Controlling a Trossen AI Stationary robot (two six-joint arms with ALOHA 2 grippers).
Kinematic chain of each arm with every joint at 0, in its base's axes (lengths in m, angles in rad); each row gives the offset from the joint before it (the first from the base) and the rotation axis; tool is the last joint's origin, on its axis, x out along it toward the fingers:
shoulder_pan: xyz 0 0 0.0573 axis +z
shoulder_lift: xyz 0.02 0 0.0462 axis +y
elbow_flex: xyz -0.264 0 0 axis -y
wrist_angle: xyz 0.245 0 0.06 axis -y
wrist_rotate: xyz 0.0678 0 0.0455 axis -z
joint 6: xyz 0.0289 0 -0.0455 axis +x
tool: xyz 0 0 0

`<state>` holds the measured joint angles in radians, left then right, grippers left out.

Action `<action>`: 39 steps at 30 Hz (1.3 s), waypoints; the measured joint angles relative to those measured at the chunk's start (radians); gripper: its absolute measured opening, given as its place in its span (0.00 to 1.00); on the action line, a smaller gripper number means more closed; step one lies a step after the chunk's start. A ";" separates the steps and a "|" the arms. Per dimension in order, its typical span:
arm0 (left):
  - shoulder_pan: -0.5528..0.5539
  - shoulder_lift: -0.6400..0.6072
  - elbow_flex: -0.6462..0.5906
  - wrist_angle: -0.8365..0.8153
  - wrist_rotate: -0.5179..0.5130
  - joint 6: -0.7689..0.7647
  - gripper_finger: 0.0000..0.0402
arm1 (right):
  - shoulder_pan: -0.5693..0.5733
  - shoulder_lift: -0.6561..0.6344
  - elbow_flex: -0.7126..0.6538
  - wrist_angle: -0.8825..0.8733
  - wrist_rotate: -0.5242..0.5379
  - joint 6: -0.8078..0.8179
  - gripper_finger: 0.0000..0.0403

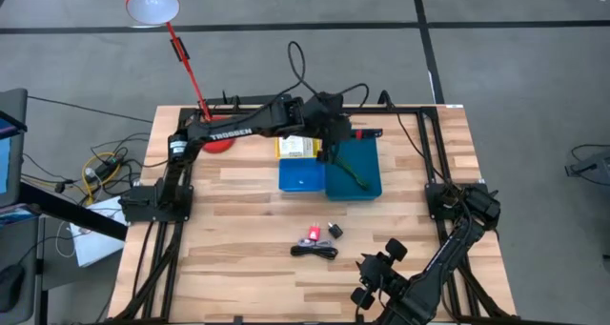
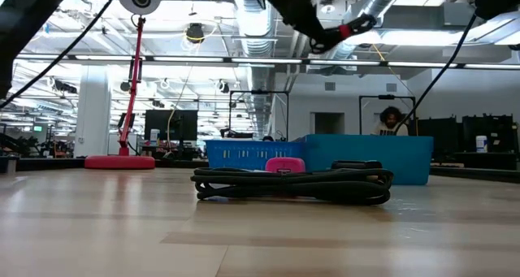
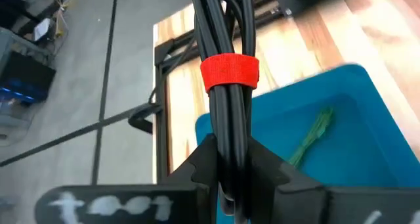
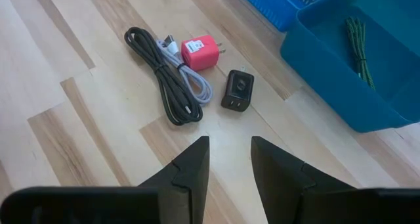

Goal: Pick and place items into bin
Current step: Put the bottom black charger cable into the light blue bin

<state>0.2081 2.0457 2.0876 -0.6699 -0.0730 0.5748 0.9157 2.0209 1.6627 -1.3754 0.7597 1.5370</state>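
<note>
Items on the wooden table (image 1: 238, 220): a coiled black cable (image 4: 161, 73), a pink plastic plug block (image 4: 200, 52) with a pale grey cord (image 4: 193, 79), and a small black adapter (image 4: 237, 90), grouped near the front edge, well apart from the bin. A green braided cord (image 4: 359, 43) lies inside the large teal-blue plastic compartment (image 1: 367, 172), which adjoins a small blue slotted tray (image 1: 301, 177) and a small yellow one (image 1: 286, 147) holding a white labelled flat box (image 1: 301, 146). The left gripper (image 3: 233, 184) hangs above the teal compartment, fingers clamped on a bundle of black cable bound with a red strap (image 3: 230, 71). The right gripper (image 4: 230, 161) hovers over the bare table just short of the grouped pieces, fingers (image 4: 193, 165) slightly apart, touching nothing. A red desk lamp (image 1: 152, 3) stands at the far left corner.
</note>
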 joint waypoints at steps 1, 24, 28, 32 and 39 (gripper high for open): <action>0.005 0.003 -0.010 0.016 0.012 -0.015 0.07 | 0.000 0.000 0.000 0.000 0.000 -0.001 0.26; 0.028 0.004 -0.280 0.307 0.034 -0.084 0.07 | 0.000 0.000 0.000 0.000 0.000 -0.018 0.26; 0.029 0.004 -0.280 0.302 0.020 -0.072 0.07 | 0.000 0.000 0.000 0.000 0.000 -0.018 0.26; 0.029 0.004 -0.280 0.293 -0.022 -0.071 0.06 | 0.000 0.000 0.000 0.000 -0.001 -0.019 0.26; 0.029 0.004 -0.280 0.294 -0.047 -0.113 0.07 | 0.000 0.000 0.000 0.000 -0.002 -0.026 0.26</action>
<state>0.2375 2.0495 1.8080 -0.3761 -0.1205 0.4623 0.9157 2.0209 1.6627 -1.3756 0.7574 1.5112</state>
